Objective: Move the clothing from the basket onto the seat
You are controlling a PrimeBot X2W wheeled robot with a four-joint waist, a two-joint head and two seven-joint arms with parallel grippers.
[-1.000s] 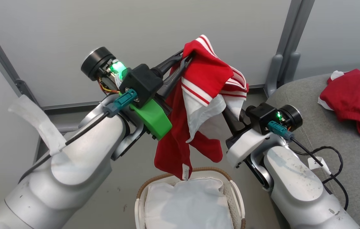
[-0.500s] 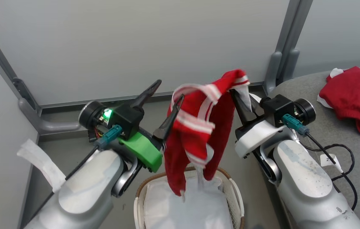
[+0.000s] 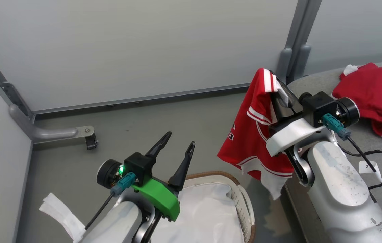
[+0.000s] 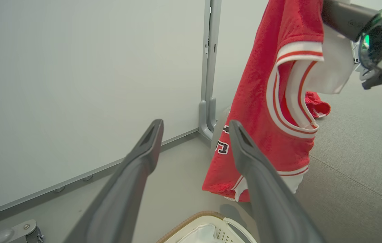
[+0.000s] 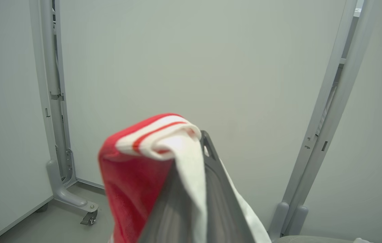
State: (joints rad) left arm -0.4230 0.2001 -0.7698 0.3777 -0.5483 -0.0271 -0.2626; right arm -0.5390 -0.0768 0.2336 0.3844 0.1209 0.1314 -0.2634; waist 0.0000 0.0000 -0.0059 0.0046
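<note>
A red jersey [image 3: 253,138] with white stripes hangs from my right gripper [image 3: 276,84], which is shut on its upper edge beside the seat's left end. The right wrist view shows the cloth [image 5: 136,182] draped over the closed fingers [image 5: 211,175]. My left gripper [image 3: 180,139] stands open and empty above the basket [image 3: 243,202]; its fingers [image 4: 136,168] are spread wide. The basket holds a white liner [image 3: 204,216]. Another red garment [image 3: 376,94] lies on the grey seat [image 3: 380,141].
Pale wall panels with grey posts [image 3: 294,50] close off the back. A grey frame foot with a caster [image 3: 91,141] sits on the floor at the left. A black cable [image 3: 381,158] lies on the seat beside my right arm.
My left gripper opened, let go of the jersey and dropped toward the basket. My right gripper carried the jersey rightward toward the seat. The head view has also shifted.
</note>
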